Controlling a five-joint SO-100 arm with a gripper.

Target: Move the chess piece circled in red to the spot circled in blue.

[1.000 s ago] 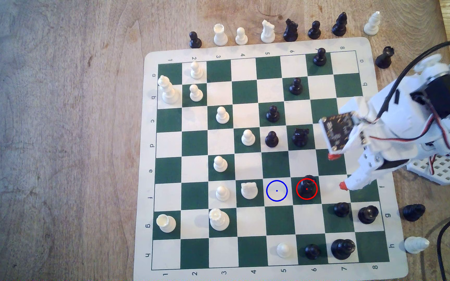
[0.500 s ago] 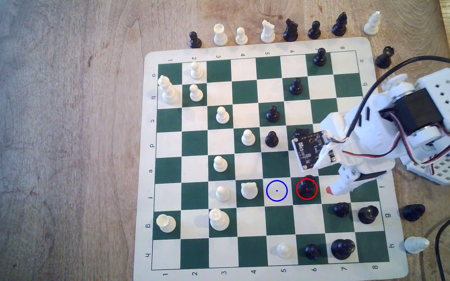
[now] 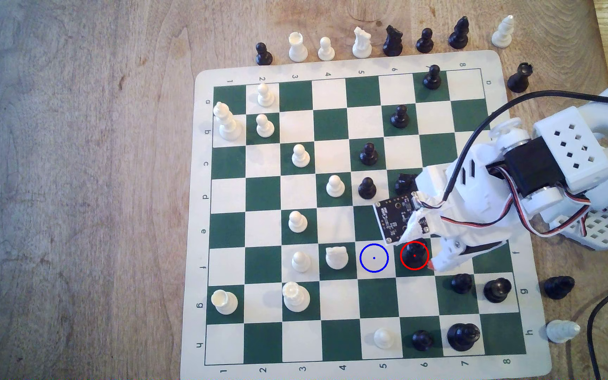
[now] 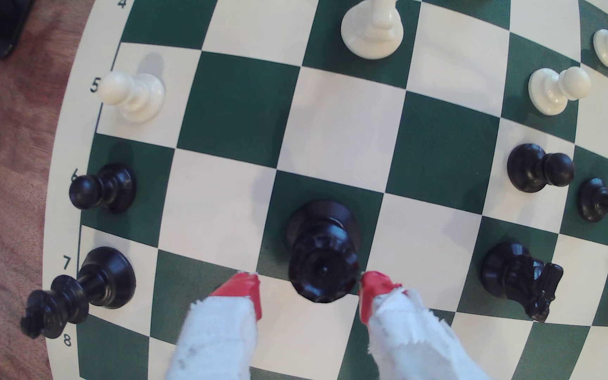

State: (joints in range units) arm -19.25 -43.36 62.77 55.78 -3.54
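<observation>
The desk (image 3: 76, 182) is carrying the board (image 3: 200, 219), and the arm is reaching in from the exterior view's right, wrist pitching down. The end effector (image 4: 310, 288) is hanging open, red tips flanking the chess piece (image 4: 322, 252), which is standing on its red-ringed green square. This looks like the approach to grasp; next it probably needs to lower, close, then carry to the spot (image 3: 374, 258) just beside.
</observation>
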